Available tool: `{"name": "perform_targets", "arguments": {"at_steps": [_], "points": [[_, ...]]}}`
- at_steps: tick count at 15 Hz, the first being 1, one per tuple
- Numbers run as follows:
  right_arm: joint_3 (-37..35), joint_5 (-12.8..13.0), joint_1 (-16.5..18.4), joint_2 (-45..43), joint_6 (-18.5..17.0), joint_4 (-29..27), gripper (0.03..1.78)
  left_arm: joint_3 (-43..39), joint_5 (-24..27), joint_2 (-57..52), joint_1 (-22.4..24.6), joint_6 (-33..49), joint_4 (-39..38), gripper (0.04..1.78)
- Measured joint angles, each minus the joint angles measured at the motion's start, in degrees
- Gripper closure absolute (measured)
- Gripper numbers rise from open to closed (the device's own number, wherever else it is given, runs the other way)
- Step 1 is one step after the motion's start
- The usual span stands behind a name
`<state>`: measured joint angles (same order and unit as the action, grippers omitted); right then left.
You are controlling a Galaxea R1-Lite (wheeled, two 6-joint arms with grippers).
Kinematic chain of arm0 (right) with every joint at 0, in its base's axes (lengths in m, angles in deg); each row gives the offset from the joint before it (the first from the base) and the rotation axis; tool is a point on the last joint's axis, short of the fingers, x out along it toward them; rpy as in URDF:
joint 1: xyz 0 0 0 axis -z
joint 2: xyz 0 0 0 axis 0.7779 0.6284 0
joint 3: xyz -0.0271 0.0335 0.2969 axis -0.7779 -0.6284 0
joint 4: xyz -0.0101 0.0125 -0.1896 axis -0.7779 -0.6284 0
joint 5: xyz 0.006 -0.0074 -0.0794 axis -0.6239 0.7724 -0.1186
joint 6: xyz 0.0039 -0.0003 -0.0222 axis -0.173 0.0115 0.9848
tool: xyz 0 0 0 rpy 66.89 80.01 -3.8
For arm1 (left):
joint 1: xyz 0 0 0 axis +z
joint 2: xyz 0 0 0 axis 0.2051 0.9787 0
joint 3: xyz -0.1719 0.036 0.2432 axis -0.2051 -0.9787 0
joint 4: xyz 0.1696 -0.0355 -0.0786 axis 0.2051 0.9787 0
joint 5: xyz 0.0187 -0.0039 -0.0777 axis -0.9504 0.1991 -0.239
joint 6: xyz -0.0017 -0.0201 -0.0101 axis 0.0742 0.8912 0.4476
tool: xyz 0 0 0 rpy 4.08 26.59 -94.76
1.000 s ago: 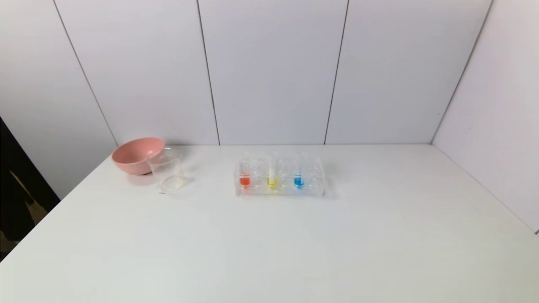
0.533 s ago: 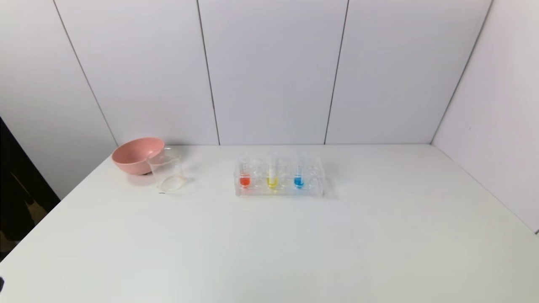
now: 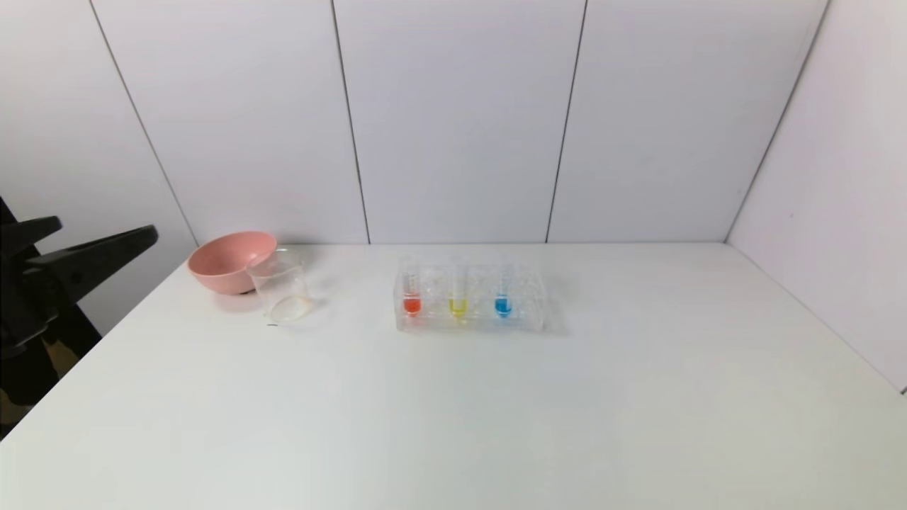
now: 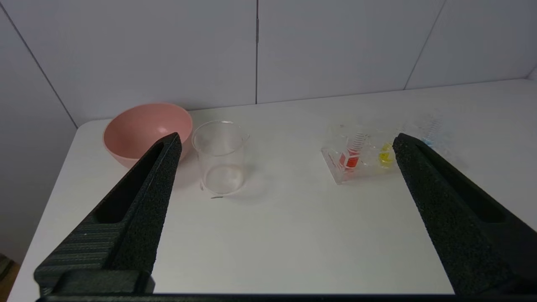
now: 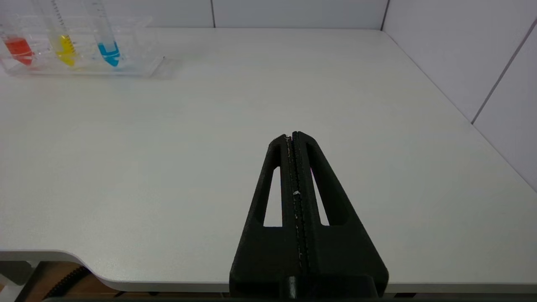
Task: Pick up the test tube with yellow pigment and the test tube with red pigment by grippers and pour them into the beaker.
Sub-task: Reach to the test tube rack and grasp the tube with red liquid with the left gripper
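The left gripper [image 4: 285, 140] is moving in with fingers wide at the bench's [image 3: 496, 411] left edge, gripping nothing. The right gripper [image 5: 293, 135] is being kept at the near right edge, fingers pressed together. The test tube with red pigment [image 3: 412, 294] and the test tube with yellow pigment [image 3: 458, 296] are standing in the rack [image 3: 524, 312], the beaker [image 3: 282, 287] to its left.

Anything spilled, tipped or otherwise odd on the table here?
Nothing stands out. The red tube, yellow tube and blue tube stand upright in the rack; the beaker is upright beside the pink bowl; no spills show.
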<state>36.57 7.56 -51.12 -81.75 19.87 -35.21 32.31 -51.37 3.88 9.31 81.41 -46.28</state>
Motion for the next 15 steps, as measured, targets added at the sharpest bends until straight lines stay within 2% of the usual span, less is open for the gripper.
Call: {"name": "perform_targets", "arguments": {"at_steps": [4,6,9,12,15], "points": [[0.0,0.0,0.0,0.0,0.0,0.0,1.70,1.2,-4.2,14.9,-5.9,-0.2,-12.5,0.06],[0.0,0.0,0.0,0.0,0.0,0.0,1.70,1.3,-3.3,20.4,-8.7,-0.2,-17.6,0.06],[0.0,0.0,0.0,0.0,0.0,0.0,1.70,1.4,5.7,26.5,-10.2,-0.3,-22.6,0.06],[0.0,0.0,0.0,0.0,0.0,0.0,1.70,1.8,18.1,30.6,-8.5,-2.3,-23.9,0.06],[0.0,0.0,0.0,0.0,0.0,0.0,1.70,3.6,27.1,34.9,-7.3,-4.6,-24.4,0.06]]}}
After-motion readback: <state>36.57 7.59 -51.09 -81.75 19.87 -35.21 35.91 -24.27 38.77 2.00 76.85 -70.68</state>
